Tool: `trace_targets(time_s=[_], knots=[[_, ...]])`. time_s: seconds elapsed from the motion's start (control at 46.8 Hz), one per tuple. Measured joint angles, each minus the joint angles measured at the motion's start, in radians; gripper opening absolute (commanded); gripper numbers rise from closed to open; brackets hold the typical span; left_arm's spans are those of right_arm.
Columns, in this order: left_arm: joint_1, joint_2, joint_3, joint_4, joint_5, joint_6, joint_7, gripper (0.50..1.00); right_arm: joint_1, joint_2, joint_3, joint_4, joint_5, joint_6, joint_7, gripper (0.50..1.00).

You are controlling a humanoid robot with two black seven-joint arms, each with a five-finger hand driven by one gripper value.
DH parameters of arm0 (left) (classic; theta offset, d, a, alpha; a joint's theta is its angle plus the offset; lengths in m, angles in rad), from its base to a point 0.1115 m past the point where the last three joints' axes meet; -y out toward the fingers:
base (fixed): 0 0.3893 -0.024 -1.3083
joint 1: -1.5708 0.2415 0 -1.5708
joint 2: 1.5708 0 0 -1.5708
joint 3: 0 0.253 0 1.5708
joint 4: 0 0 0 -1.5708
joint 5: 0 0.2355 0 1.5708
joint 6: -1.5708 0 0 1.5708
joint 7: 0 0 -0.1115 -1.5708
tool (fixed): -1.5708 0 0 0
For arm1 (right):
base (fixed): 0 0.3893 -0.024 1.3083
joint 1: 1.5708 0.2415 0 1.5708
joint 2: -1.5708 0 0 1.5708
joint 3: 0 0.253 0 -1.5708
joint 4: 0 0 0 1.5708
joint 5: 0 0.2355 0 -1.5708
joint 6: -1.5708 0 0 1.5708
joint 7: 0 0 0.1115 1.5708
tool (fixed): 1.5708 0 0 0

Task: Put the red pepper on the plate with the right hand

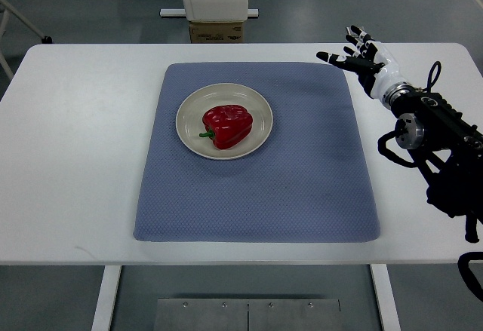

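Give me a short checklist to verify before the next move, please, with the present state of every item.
1. Glossy red bell pepper lies on the round cream plate: ok.
2. Pepper sits inside the rim, not hanging over: ok.
3. Plate rests fully on the blue-grey textured mat: ok.
4. Right hand holds nothing, fingers spread: ok.
5. Right hand is clear of the plate, over the white table at the mat's far right corner: ok.
6. Left arm position: cannot tell, out of view.

No text, label or number is legible
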Motion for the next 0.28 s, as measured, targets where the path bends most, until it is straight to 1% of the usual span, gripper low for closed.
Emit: trace_targets(time_s=[0.171, 0.278], knots=[[0.0, 0.0, 0.0, 0.0, 0.0, 0.0, 0.0, 1.0, -0.019, 0.035, 0.016, 0.0, 0.0, 0.0, 0.004, 1.0], [0.0, 0.0, 0.0, 0.0, 0.0, 0.0, 0.0, 1.0, -0.035, 0.055, 0.053, 0.0, 0.0, 0.001, 0.037, 1.0]])
